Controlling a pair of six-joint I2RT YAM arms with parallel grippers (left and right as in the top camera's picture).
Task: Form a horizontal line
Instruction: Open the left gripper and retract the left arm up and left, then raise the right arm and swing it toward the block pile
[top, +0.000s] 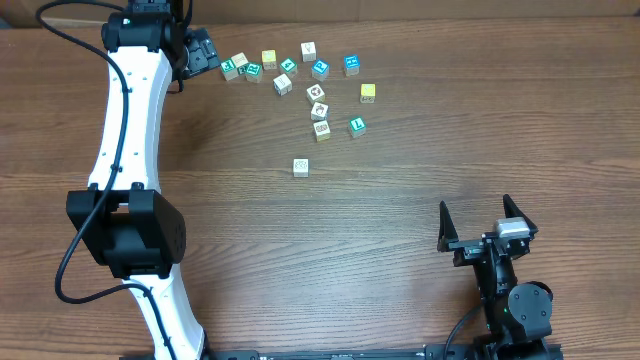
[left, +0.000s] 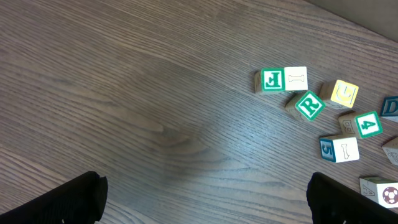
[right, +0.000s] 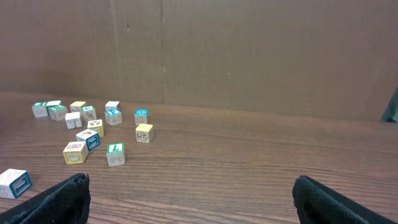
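My left gripper (left: 205, 190) hangs with its jaws spread wide and nothing between them, close to the desk's (top: 400, 290) far edge, so I have little room to back off that way. Just beyond its fingertips sits the start of the horizontal line (left: 285, 79): only the J cube (left: 272, 80) and the bone cube (left: 296, 78) touch side by side. The R cube (left: 309, 105) is tucked against them out of row, and the yellow cube (left: 344, 93) sits just past it. I judge the line barely begun. The next move calls for a careful pick of the R cube without nudging the pair, since its neighbours crowd it. Farther from the gripper the remaining cubes lie loosely scattered, with a lone cube (top: 300, 167) apart from them. Beyond that is bare wood, plenty of room, where my right gripper (top: 478, 222) rests open and empty, well away from everything.
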